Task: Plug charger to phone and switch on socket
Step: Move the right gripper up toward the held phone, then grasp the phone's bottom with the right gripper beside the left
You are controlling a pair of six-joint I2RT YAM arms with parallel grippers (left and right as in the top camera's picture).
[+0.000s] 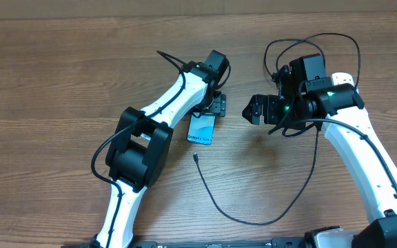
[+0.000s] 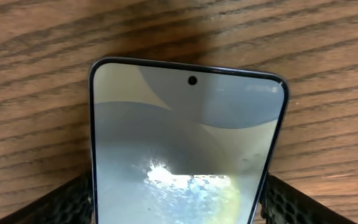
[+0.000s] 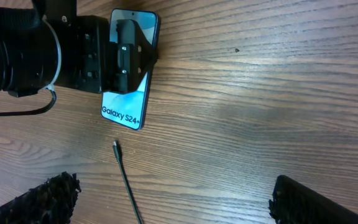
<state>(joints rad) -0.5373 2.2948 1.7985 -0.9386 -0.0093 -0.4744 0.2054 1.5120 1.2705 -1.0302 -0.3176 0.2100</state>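
Observation:
The phone (image 1: 202,130) lies flat on the wooden table with its light blue screen up and dark "Galaxy S24+" lettering at its near end (image 3: 124,114). My left gripper (image 1: 212,109) is over the phone's upper half, with a finger against each long side of it (image 2: 179,211). The charger is a thin black cable (image 1: 253,221). Its small connector tip (image 1: 195,157) lies loose on the table just below the phone's lettered end (image 3: 115,146). My right gripper (image 1: 255,110) is open and empty to the right of the phone, and the cable lies on the table below it. The charger's white plug shows partly behind my right arm.
The charger cable loops across the front of the table and rises under my right arm (image 1: 350,138). The black charger cable loops on the table beyond the right wrist. The wooden table (image 1: 60,83) carries nothing else in view.

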